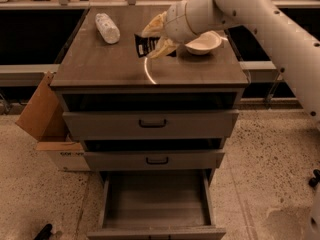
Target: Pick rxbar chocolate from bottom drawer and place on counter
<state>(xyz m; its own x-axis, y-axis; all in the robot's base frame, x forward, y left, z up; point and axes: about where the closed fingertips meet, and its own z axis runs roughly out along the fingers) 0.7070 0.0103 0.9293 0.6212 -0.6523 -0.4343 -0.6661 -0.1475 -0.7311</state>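
Note:
The rxbar chocolate (pixel 144 45), a flat black bar with pale lettering, hangs upright over the middle of the counter (pixel 105 64). My gripper (pixel 154 39) is shut on its right edge, with the white arm reaching in from the upper right. A tan fingertip (pixel 154 25) shows above the bar and another below it. The bottom drawer (pixel 156 199) stands pulled open at the base of the cabinet, its grey tray bare inside.
A white-wrapped roll (pixel 107 27) lies at the counter's back left. A white bowl (pixel 202 43) sits at the back right, partly behind my arm. A cardboard box (pixel 45 119) leans against the cabinet's left side. The two upper drawers are slightly ajar.

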